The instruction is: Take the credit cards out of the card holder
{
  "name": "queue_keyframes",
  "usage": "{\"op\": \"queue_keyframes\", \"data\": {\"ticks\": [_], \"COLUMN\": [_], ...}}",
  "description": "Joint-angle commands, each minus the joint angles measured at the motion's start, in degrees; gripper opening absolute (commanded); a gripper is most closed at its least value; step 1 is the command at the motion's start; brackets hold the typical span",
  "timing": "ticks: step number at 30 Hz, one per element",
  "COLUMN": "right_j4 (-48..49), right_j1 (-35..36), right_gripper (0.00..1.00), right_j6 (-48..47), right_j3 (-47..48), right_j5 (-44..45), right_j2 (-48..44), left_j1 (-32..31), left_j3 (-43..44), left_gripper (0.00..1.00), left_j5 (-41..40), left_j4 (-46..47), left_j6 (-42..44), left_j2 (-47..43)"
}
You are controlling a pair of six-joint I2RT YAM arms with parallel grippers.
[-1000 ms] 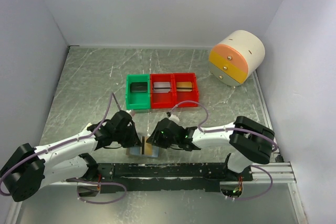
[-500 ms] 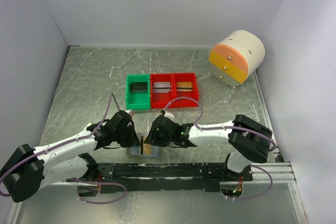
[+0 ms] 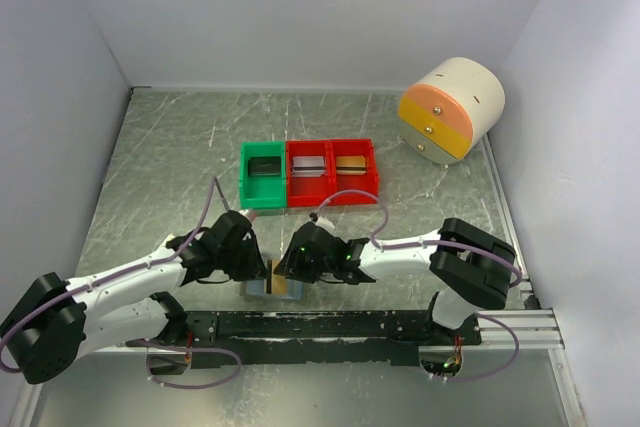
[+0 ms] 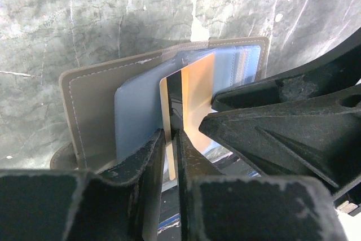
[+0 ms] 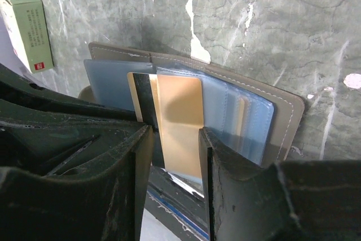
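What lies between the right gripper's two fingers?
The thin orange-tan credit card, partly out of the flat grey folding card holder; the right wrist view shows it.

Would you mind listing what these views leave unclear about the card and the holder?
Top view: the arms cover most of the card holder.
Left wrist view: the left hand hides the credit card's lower edge; grip unclear.
Right wrist view: blue pockets blur any remaining cards; right hand contact unclear.
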Motion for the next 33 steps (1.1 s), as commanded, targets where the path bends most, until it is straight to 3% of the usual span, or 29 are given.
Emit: {"op": "queue_keyframes", "data": {"ticks": [1, 10, 17, 33], "right_j4": [-2.5, -0.1, 0.8, 3.0], "right_j1": [0.3, 0.3, 0.3, 0.3], "right_gripper": [0.39, 0.39, 0.4, 0.39], "right_j6": [1.1, 2.1, 2.3, 2.5], "right_j3": [-3.8, -5.7, -6.4, -8.3], "right_j5": [0.1, -0.2, -0.3, -1.1], "right_j2": [3.1, 3.6, 3.4, 3.3], "left_j1": [-0.3, -0.2, 0.3, 2.6], "left_j3": [-1.0, -4.8, -7.4, -14.0], "left_gripper": [0.24, 0.24, 0.32, 0.27], "left_j5": [4.5, 9.0, 12.5, 13.9], "left_j4": [6.9, 14.5, 19.5, 28.9], "left_j6": [-2.0, -6.3, -9.3, -18.0], "left_j2": [0.5, -1.2, -1.8, -7.0]}}
